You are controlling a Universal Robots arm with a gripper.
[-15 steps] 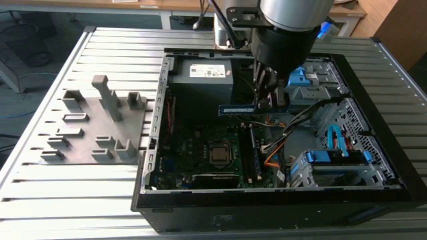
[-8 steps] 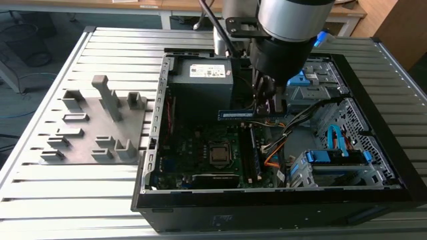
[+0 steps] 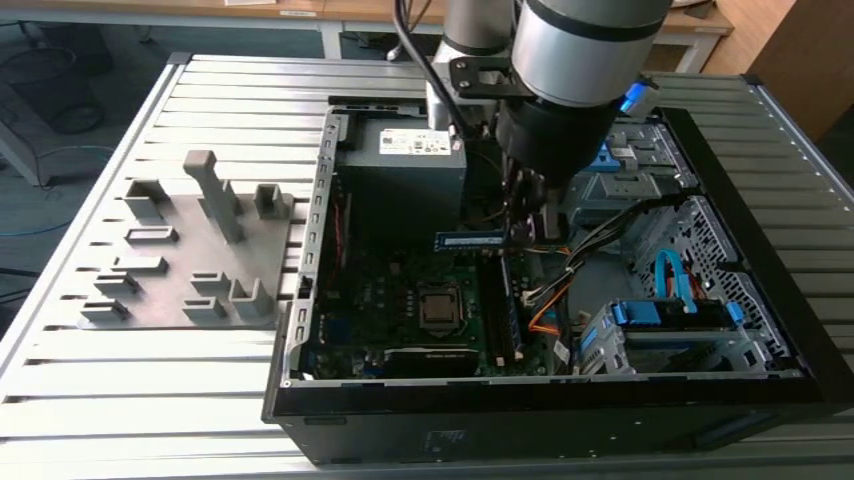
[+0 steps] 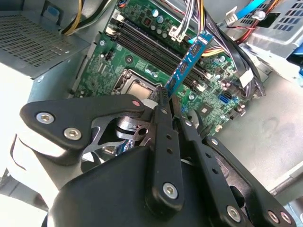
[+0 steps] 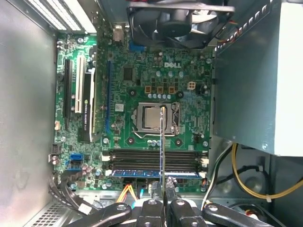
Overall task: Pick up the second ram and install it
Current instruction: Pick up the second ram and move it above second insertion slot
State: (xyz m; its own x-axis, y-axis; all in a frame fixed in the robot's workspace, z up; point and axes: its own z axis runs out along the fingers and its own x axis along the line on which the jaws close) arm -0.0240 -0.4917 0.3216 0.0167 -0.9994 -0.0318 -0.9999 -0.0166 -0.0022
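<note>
Exterior view: gripper pinching the second ram above the motherboard inside one open computer case, cables close alongside, one grey holder block well apart. Second wrist view: gripped at one end, slanting over the memory slots. First wrist view: held edge-on above one processor and one seated stick, one fan beyond.

Edge-on in the first wrist view, the second ram is a thin line, chips and label hidden; its near end vanishes between the fingers of the gripper, themselves cut by the frame edge. In the exterior view the arm masks the grip and, seemingly, one end of the ram.
</note>
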